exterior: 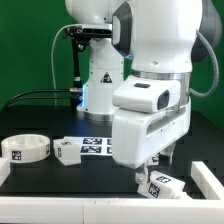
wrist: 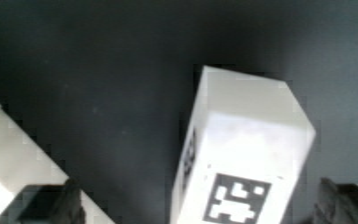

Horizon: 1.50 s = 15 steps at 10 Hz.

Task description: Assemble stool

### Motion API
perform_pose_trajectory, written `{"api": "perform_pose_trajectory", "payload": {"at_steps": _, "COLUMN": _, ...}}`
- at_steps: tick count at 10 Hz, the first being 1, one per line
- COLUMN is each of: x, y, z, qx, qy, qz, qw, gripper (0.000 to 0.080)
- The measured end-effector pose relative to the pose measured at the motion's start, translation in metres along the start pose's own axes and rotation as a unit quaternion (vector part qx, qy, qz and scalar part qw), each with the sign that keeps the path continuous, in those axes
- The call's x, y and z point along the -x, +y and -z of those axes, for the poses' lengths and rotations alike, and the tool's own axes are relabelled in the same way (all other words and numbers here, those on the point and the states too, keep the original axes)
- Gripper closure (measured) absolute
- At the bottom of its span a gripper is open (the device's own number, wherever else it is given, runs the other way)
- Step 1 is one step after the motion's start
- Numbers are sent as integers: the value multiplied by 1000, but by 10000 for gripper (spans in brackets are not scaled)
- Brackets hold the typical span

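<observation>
Exterior view, lower right: our claw [exterior: 160,162] hangs released and empty just above a chunky white tagged plastic stool leg [exterior: 162,186] on the dark surface [exterior: 60,182]. We judge it is placed to straddle the leg.

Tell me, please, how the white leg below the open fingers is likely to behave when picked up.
The leg looks like solid moulded plastic, so it is probably stiff and fairly light. Its flat faces suggest it will slide rather than roll if pushed. The smooth sides may slip a little between the fingers, which stand open.
</observation>
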<state>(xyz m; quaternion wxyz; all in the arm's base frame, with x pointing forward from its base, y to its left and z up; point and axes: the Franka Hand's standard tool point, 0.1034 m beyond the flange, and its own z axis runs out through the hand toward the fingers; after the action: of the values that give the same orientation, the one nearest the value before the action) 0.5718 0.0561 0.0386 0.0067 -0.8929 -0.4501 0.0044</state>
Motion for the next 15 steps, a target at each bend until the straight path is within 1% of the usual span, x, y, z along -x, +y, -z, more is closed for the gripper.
{"api": "perform_pose_trajectory", "payload": {"at_steps": 2, "x": -2, "y": -8, "z": -17, "qx": -12, "qy": -5, "qz": -6, "qw": 1000, "gripper": 150}}
{"api": "perform_pose_trajectory", "payload": {"at_steps": 3, "x": -3, "y": -8, "z": -20, "qx": -7, "qy": 1, "qz": -5, "qw": 1000, "gripper": 150}}
{"api": "perform_pose_trajectory", "payload": {"at_steps": 5, "x": -2, "y": -7, "z": -21, "qx": -8, "qy": 1, "qz": -6, "qw": 1000, "gripper": 150}}
{"api": "perform_pose_trajectory", "payload": {"at_steps": 6, "x": -2, "y": -7, "z": -21, "qx": -8, "qy": 1, "qz": -6, "qw": 1000, "gripper": 265}}
{"api": "perform_pose_trajectory", "payload": {"at_steps": 7, "x": -2, "y": -7, "z": -21, "qx": -8, "qy": 1, "qz": -6, "qw": 1000, "gripper": 402}}
{"api": "perform_pose_trajectory", "payload": {"at_steps": 8, "x": -2, "y": -7, "z": -21, "qx": -8, "qy": 1, "qz": -6, "qw": 1000, "gripper": 402}}
{"api": "perform_pose_trajectory", "payload": {"at_steps": 9, "x": -2, "y": -8, "z": -20, "qx": -7, "qy": 0, "qz": -6, "qw": 1000, "gripper": 468}}
{"api": "perform_pose_trajectory", "payload": {"at_steps": 10, "x": 3, "y": -13, "z": -14, "qx": -7, "qy": -1, "qz": -5, "qw": 1000, "gripper": 468}}
{"api": "perform_pose_trajectory", "payload": {"at_steps": 11, "x": 14, "y": -23, "z": -5, "qx": -11, "qy": -7, "qz": -6, "qw": 1000, "gripper": 468}}
{"api": "perform_pose_trajectory", "payload": {"at_steps": 12, "x": 25, "y": -36, "z": 6, "qx": -10, "qy": -11, "qz": -3, "qw": 1000, "gripper": 468}}
{"api": "perform_pose_trajectory", "payload": {"at_steps": 13, "x": 39, "y": -53, "z": 18, "qx": -6, "qy": -10, "qz": -3, "qw": 1000, "gripper": 468}}
{"api": "perform_pose_trajectory", "payload": {"at_steps": 14, "x": 46, "y": -62, "z": 21, "qx": -3, "qy": -8, "qz": -6, "qw": 1000, "gripper": 468}}
{"api": "perform_pose_trajectory", "payload": {"at_steps": 15, "x": 44, "y": -59, "z": 18, "qx": -4, "qy": -9, "qz": -7, "qw": 1000, "gripper": 468}}
